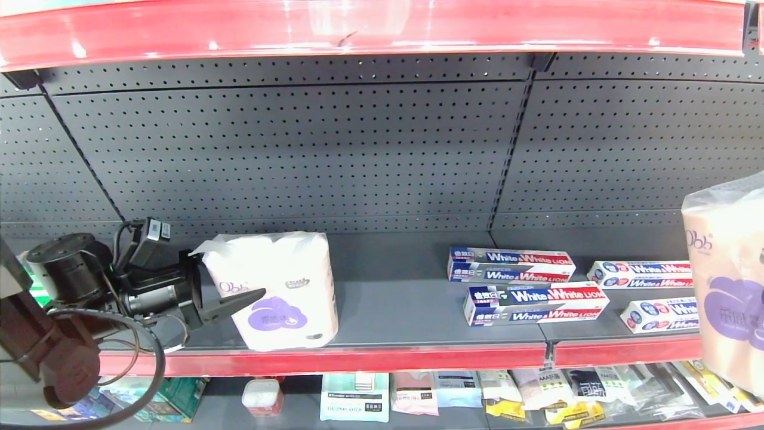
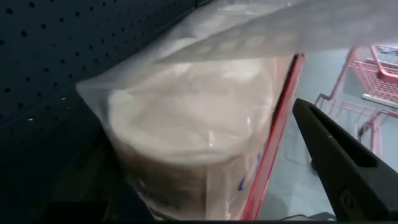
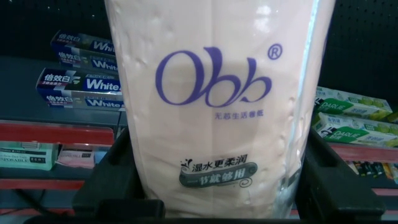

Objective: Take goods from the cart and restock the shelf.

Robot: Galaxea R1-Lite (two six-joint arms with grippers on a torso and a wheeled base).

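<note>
Left gripper [image 1: 236,295] sits level at the shelf, jaws spread astride the shelved toilet-paper pack [image 1: 286,280], well left of the toothpaste boxes [image 1: 528,295]. Right gripper [image 3: 214,186] is clamped on the second toilet-paper pack [image 1: 725,286], held upright just right of those boxes.

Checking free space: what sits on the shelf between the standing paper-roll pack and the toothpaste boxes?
Nothing: the head view shows bare shelf between the paper-roll pack and the toothpaste boxes.

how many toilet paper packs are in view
2. One pack stands front left on the shelf; the other is held by the right gripper, at the right. More may be hidden.
</note>
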